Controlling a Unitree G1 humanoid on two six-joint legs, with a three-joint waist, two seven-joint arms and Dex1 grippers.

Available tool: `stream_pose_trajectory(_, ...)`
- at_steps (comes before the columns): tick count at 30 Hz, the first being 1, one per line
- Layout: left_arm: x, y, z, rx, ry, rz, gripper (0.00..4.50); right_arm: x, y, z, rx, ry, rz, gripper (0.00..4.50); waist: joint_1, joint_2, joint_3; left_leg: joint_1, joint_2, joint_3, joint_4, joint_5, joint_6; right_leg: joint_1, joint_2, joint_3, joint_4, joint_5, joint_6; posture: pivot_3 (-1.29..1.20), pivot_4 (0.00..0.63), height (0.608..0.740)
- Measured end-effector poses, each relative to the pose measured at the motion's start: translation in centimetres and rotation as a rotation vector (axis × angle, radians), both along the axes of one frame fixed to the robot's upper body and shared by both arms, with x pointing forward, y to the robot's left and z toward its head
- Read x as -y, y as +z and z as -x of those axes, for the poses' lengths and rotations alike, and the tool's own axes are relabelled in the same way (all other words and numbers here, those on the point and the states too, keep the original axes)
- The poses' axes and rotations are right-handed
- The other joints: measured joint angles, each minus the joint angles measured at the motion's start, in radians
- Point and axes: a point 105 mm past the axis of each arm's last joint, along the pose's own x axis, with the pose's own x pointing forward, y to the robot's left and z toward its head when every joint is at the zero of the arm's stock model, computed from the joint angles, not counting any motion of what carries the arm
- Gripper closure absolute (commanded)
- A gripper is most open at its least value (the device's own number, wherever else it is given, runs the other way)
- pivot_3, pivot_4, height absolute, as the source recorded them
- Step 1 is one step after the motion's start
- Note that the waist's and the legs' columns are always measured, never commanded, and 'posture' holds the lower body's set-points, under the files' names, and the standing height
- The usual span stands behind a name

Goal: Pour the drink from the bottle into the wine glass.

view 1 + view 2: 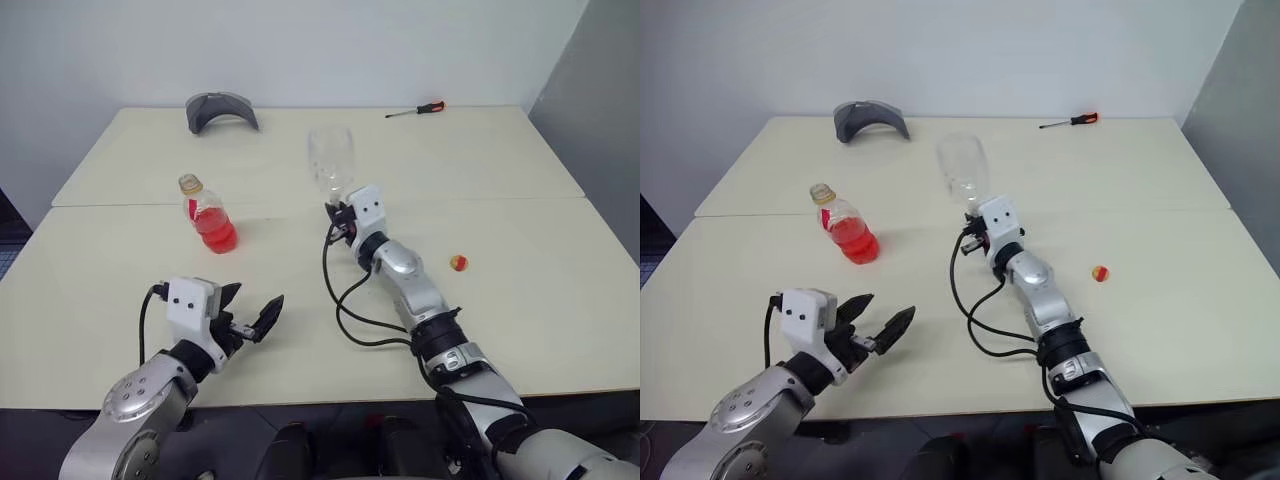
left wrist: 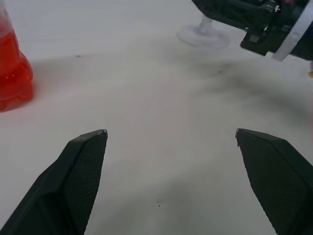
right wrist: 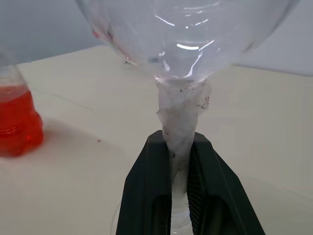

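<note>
A pale table (image 1: 520,300) carries everything. The empty wine glass (image 1: 331,160) is seen upright at mid-table, its stem clamped between the fingers of the right gripper (image 3: 180,161). The bottle (image 1: 207,214) — uncapped, about half full of the red drink (image 1: 216,232) — stands to its left; no label can be read. Nearer, the left gripper (image 1: 252,312) is spread wide, holding nothing. A small yellow-and-red cap (image 1: 458,263) lies to the right.

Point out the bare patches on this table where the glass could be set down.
Bare table lies right of the cap, and between the bottle and the wine glass in the right gripper. Crowded: near the left gripper; the far edge holds a grey object and a screwdriver.
</note>
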Motion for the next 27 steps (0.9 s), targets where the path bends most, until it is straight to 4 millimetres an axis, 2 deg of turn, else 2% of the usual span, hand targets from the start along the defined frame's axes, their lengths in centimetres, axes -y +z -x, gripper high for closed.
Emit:
stream_pose_trajectory(3, -0.4, 0.0, 0.1, -0.004, 0.022, -0.001, 0.00, -1.0, -1.5, 0.3, -0.030, 0.019, 0.015, 4.37, 0.002, 0.000, 0.000, 0.000, 0.000, 0.000, 0.000, 0.000, 0.000, 0.000, 0.000, 0.000, 0.000, 0.000, 0.000, 0.00, 0.150, 0.740)
stream_pose_trajectory(6, -0.4, 0.2, 0.0, 0.005, 0.029, -0.003, 0.00, -1.1, -3.1, 0.4, -0.065, 0.021, 0.047, 4.37, 0.002, 0.000, 0.000, 0.000, 0.000, 0.000, 0.000, 0.000, 0.000, 0.000, 0.000, 0.000, 0.000, 0.000, 0.000, 0.00, 0.150, 0.740)
stream_pose_trajectory(15, -0.4, 1.5, -0.9, 0.062, 0.042, -0.013, 0.00, -1.0, -3.2, 0.0, -0.058, -0.006, 0.063, 4.37, 0.001, 0.000, 0.000, 0.001, 0.000, 0.000, 0.000, 0.000, 0.000, 0.001, 0.000, 0.000, 0.000, 0.000, 0.000, 0.00, 0.150, 0.740)
stream_pose_trajectory(27, 0.2, 0.6, -0.5, 0.023, 0.021, 0.001, 0.00, -0.4, -3.4, 0.7, -0.076, 0.025, 0.125, 4.37, 0.001, 0.000, 0.000, 0.001, 0.000, 0.000, 0.000, 0.000, 0.000, 0.001, 0.000, 0.000, -0.001, 0.000, 0.000, 0.00, 0.150, 0.740)
